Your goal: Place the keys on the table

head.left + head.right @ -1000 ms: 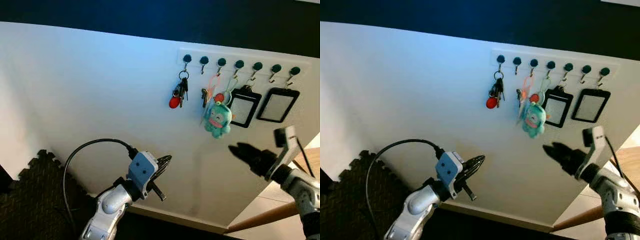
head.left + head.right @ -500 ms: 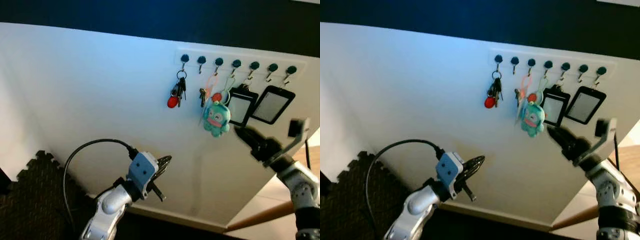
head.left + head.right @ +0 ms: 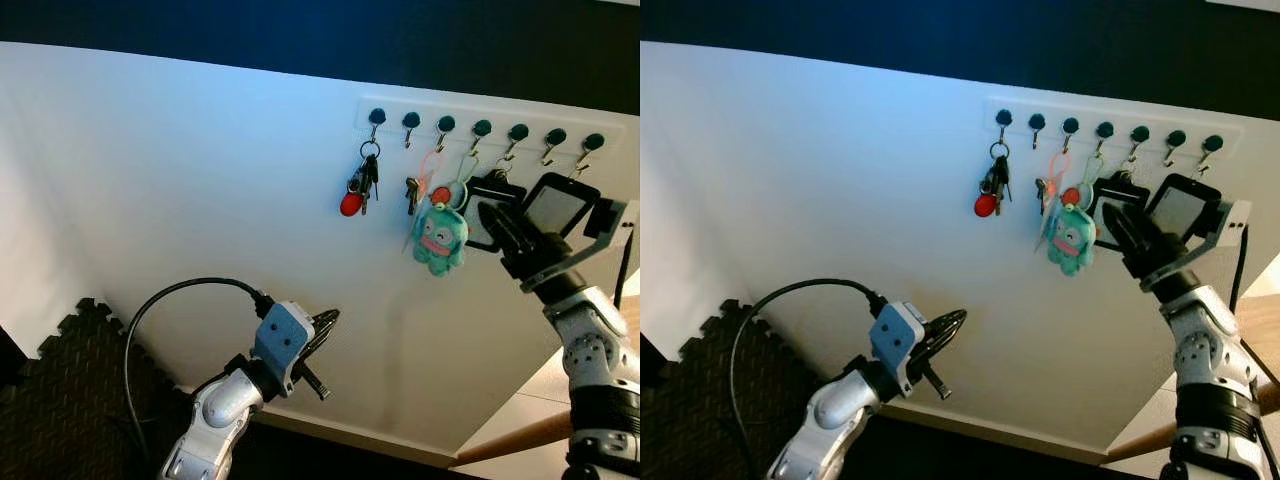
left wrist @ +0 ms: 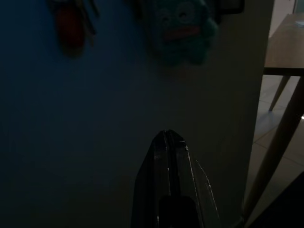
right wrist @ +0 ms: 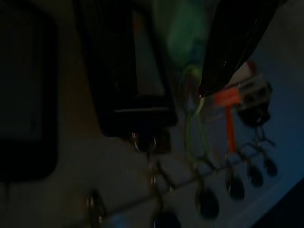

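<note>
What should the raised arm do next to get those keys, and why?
Probably slide the right gripper toward the robot's left, to the keys with the red fob. It hovers at the black badge holder, past the teal plush charm; the keys hang on the rack's first hook.

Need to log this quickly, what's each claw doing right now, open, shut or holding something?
Left claw: shut, holding nothing, low by the white wall.
Right claw: raised to the black badge holder beside the teal plush keychain; open or shut cannot be told.

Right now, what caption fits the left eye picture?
Right end effector reaching toward keys hanging on wall hooks.
</note>
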Tool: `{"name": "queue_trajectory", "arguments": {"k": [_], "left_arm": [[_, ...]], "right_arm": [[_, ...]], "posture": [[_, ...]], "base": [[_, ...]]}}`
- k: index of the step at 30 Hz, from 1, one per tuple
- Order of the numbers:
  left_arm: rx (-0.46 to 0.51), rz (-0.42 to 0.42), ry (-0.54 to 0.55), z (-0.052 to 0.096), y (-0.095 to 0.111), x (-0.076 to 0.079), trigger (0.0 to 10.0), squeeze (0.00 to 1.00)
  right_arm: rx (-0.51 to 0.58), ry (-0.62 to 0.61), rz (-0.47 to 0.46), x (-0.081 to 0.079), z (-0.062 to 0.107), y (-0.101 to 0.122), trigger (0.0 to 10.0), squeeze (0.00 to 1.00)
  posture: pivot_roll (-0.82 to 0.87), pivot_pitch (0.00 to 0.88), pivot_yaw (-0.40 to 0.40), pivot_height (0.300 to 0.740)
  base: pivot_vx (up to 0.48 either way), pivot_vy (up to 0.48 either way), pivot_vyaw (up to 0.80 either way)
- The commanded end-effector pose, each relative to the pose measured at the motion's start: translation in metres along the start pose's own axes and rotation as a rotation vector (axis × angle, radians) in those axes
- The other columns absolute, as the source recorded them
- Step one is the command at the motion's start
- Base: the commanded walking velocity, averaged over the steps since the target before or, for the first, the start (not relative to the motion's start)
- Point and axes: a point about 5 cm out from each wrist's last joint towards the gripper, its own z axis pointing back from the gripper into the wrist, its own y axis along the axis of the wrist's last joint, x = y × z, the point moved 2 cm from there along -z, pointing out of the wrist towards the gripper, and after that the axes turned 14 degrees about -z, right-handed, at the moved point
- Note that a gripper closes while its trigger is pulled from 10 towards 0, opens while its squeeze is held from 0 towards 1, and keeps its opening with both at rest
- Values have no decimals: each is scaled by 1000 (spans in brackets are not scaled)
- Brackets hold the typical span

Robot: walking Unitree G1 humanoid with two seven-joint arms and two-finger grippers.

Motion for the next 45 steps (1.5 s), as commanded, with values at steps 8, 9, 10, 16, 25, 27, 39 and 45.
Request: {"name": "queue_trajectory", "arguments": {"k": [8, 9, 10, 16, 25, 27, 39, 45], "left_arm": [[18, 17, 9, -5, 5, 0, 10000, 0], [18, 17, 9, -5, 5, 0, 10000, 0], [19, 16, 9, -5, 5, 0, 10000, 0], [17, 16, 11, -4, 5, 0, 10000, 0], [14, 12, 1, -3, 4, 2, 10000, 0], [14, 11, 0, -2, 4, 2, 10000, 0], [15, 7, -1, -2, 4, 1, 10000, 0], [13, 9, -1, -2, 4, 1, 10000, 0]], "right_arm": [[55, -31, 144, 0, -5, 12, 10000, 0], [55, -31, 144, 0, -5, 12, 10000, 0], [66, -37, 158, 0, -6, 13, 10000, 0], [89, -72, 219, 3, -4, 18, 10000, 0], [157, -105, 237, 7, -2, 29, 10000, 0], [194, -139, 247, 9, -1, 36, 10000, 0], [304, -267, 293, 21, 9, 51, 10000, 0], [321, -329, 296, 30, 12, 56, 10000, 0]], "posture": [[73, 80, -63, 740], [73, 80, -63, 740], [73, 80, -63, 740], [76, 75, -68, 740], [78, 72, -67, 740], [80, 69, -67, 740], [82, 68, -65, 740], [82, 71, -64, 740]], "base": [[0, 0, 0], [0, 0, 0], [0, 0, 0], [0, 0, 0], [0, 0, 0], [0, 0, 0], [0, 0, 0], [0, 0, 0]]}}
